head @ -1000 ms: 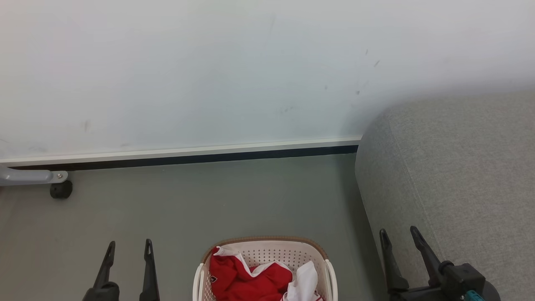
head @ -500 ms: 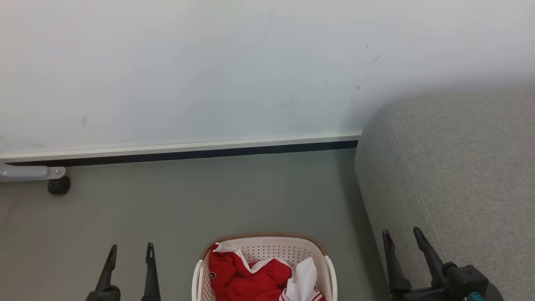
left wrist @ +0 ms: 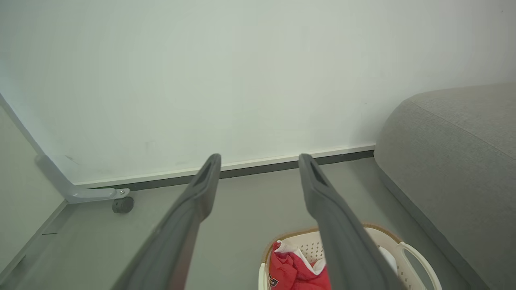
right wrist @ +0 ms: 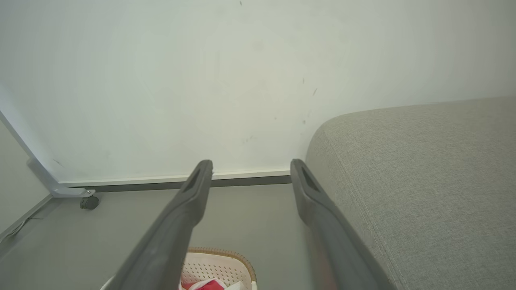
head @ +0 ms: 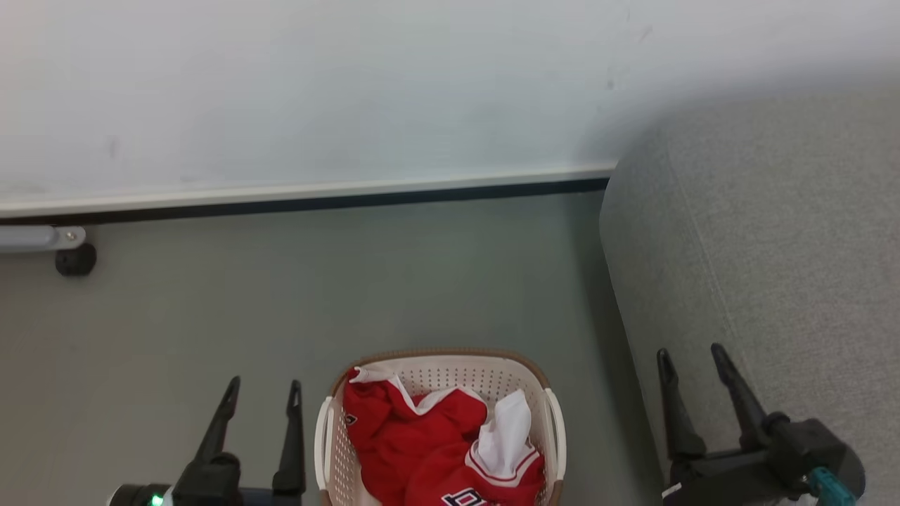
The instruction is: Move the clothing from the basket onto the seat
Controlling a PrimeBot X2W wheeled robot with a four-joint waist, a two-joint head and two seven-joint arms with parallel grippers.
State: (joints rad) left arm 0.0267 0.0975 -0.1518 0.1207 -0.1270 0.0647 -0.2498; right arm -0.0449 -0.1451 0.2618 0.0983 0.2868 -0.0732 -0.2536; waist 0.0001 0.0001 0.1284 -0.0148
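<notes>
- The basket (head: pixel 450 353) sits on the floor (head: pixel 422 281) near the seat (head: pixel 773 246); the head view's bottom edge cuts off its near end.
- The clothing (head: pixel 415 443) lies heaped inside it, red with white lining; folds hide how many pieces.
- Dark lettering (head: pixel 466 498) on the red cloth is cropped; I cannot read it.
- My left tool (head: pixel 264 383) and right tool (head: pixel 689 349) stand open and empty, flanking the basket.

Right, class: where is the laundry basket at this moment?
In the head view the basket stands on the floor at bottom centre, between the left gripper and the right gripper, just left of the grey seat.
</notes>
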